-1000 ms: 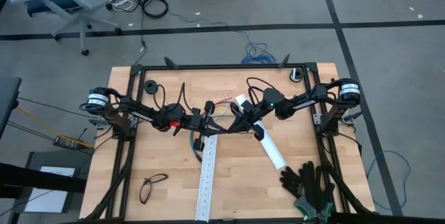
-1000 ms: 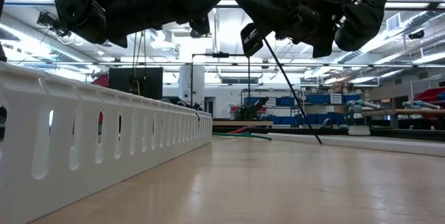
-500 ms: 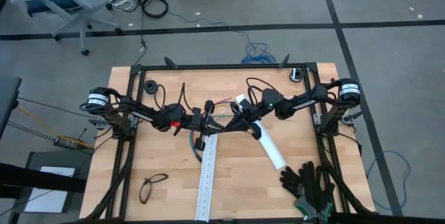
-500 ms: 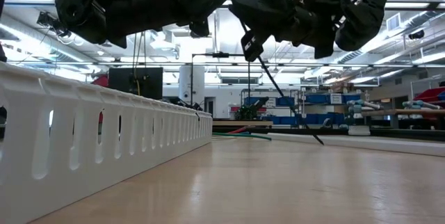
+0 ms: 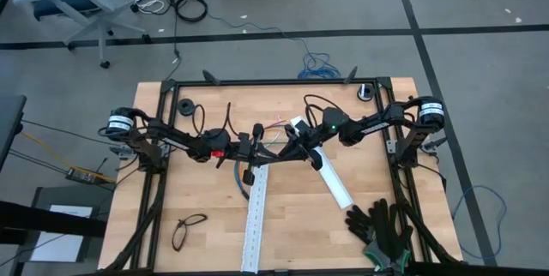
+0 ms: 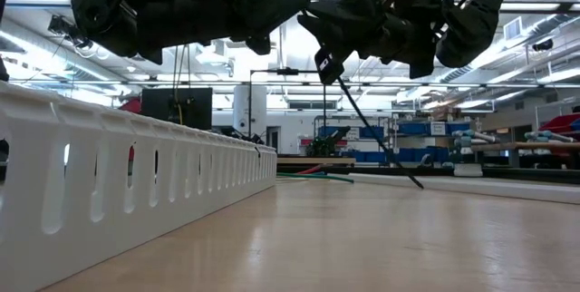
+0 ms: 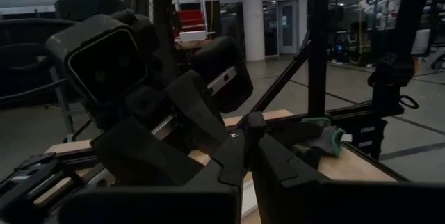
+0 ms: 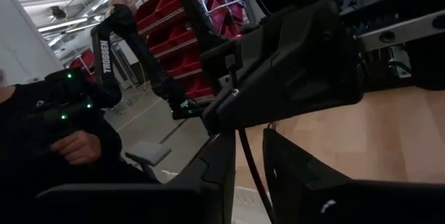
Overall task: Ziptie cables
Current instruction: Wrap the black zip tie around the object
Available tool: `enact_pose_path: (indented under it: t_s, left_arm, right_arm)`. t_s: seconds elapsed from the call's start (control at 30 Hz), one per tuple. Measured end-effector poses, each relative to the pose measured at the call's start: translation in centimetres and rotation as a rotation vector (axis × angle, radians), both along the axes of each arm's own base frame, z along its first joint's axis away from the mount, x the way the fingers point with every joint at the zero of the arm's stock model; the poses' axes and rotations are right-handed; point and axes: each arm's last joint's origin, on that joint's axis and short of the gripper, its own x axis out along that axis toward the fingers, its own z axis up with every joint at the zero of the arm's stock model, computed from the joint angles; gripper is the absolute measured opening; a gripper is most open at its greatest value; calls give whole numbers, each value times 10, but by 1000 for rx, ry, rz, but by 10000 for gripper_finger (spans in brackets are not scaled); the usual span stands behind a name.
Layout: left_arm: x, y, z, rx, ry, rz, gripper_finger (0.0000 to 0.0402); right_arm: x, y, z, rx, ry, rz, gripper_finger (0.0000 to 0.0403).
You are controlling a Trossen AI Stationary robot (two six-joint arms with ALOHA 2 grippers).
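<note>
Meeting above the counter's (image 5: 197, 216) middle, the left hand (image 5: 256, 134) is clamped shut; the right hand (image 5: 287, 146) stands narrowly parted around a thin black strap (image 6: 376, 138); the cables (image 5: 243, 180) lie below, seemingly still unbound.

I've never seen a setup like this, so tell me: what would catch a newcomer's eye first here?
Probably the two dark arms meeting nose to nose above the middle of the wooden table, the left gripper and right gripper almost touching, with a thin black strip hanging from them. Just beneath lie the cables, and a long white rail runs to the near edge, with black gloves at the near right corner.
</note>
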Motion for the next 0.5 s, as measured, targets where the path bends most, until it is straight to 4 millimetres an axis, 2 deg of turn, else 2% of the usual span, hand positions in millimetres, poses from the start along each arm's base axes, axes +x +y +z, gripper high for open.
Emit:
enact_pose_path:
  t_s: [0.23, 0.5]
  left_arm:
    - [-12, 3, -10, -29, 15, 82, 0]
    - [-29, 6, -22, -52, -1, 172, 0]
  right_arm:
    - [0, -7, -3, -1, 32, -31, 60]
    - [-1, -22, -12, -34, 95, -144, 60]
